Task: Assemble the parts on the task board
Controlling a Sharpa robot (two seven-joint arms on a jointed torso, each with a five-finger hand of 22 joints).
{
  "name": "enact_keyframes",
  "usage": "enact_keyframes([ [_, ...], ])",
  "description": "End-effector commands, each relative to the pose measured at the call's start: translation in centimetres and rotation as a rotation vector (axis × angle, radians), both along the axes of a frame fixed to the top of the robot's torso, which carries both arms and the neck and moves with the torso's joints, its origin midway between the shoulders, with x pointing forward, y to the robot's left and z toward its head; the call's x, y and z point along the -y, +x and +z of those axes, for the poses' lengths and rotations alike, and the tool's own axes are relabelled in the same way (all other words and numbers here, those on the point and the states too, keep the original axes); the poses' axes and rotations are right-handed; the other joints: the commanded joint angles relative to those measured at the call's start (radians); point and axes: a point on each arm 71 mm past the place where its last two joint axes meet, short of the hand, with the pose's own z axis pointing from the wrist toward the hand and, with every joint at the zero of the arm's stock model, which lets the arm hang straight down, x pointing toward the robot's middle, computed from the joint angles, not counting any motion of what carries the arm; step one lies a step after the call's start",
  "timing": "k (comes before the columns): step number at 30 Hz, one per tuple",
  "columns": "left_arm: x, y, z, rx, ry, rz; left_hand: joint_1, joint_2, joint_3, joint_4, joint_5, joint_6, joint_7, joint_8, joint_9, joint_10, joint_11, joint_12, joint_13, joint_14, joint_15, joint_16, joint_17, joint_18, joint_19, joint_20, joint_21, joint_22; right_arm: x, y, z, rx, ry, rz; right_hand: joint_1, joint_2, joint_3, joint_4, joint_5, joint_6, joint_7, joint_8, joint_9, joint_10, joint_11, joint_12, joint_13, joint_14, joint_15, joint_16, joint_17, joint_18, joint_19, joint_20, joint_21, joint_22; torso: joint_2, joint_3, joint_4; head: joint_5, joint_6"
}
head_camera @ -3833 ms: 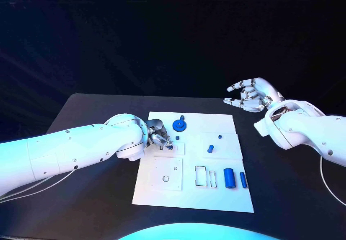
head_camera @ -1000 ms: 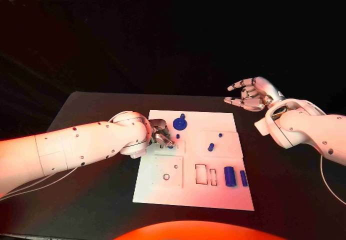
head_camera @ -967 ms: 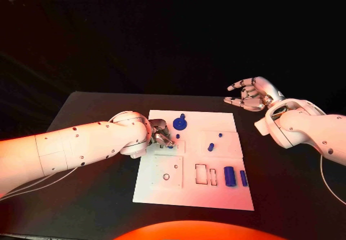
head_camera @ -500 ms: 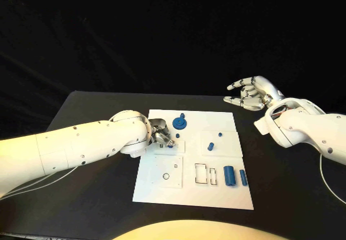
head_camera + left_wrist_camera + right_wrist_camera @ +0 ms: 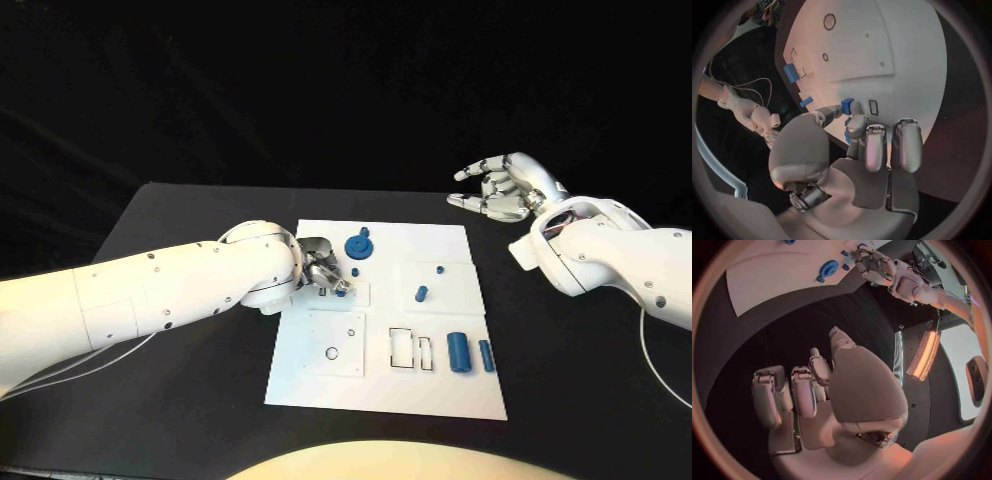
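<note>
Left hand (image 5: 323, 273), fingers curled over the task board's (image 5: 389, 390) upper-left region, pinches a small blue part (image 5: 847, 106) beside a rectangular slot. Right hand (image 5: 498, 188) hovers off the board above the black surface (image 5: 173, 300), fingers apart and curved, holding nothing.

Dark surroundings, evenly lit table, warm tint and fisheye bending in wrist views
</note>
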Motion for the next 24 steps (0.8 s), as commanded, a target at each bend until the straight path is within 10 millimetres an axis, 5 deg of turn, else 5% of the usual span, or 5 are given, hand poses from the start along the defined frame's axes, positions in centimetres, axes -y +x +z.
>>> enact_keyframes([
  [1, 0.32, -0.24, -0.18, -0.012, 0.000, -0.021, -0.005, 0.002, -0.010, 0.003, -0.004, 0.003, 0.007, -0.003, 0.002, 0.004, -0.004, 0.003, 0.002, 0.087, -0.005, 0.005, 0.196, -0.008, 0.004, -0.003, 0.001, 0.011, -0.13, -0.07, 0.02, 0.006, -0.006, 0.016, -0.010, 0.001, 0.004, -0.001, 0.005, 0.007, -0.001, 0.004, -0.001, 0.006, -0.002, 0.004, -0.002, 0.083, -0.009, -0.005, 0.172, -0.007, 0.105, -0.006, 0.004, 0.263, 0.000, -0.0004, 0.0003, -0.001, -0.001],
  [24, -0.13, -0.22, 0.54, 0.003, -0.026, 0.001, -0.002, -0.015, -0.158, 0.097, -0.022, 0.015, 0.007, -0.018, 0.007, 0.006, -0.004, 0.005, 0.011, 0.088, -0.005, 0.008, 0.200, -0.009, 0.007, -0.003, 0.001, 0.016, -0.01, -0.06, 0.03, 0.008, -0.006, 0.014, -0.016, 0.000, 0.003, 0.001, 0.005, 0.006, -0.001, 0.003, -0.001, 0.005, -0.001, 0.003, -0.004, 0.082, -0.009, -0.006, 0.170, -0.007, 0.105, -0.006, 0.004, 0.263, 0.000, 0.0002, 0.0002, -0.004, 0.007],
])
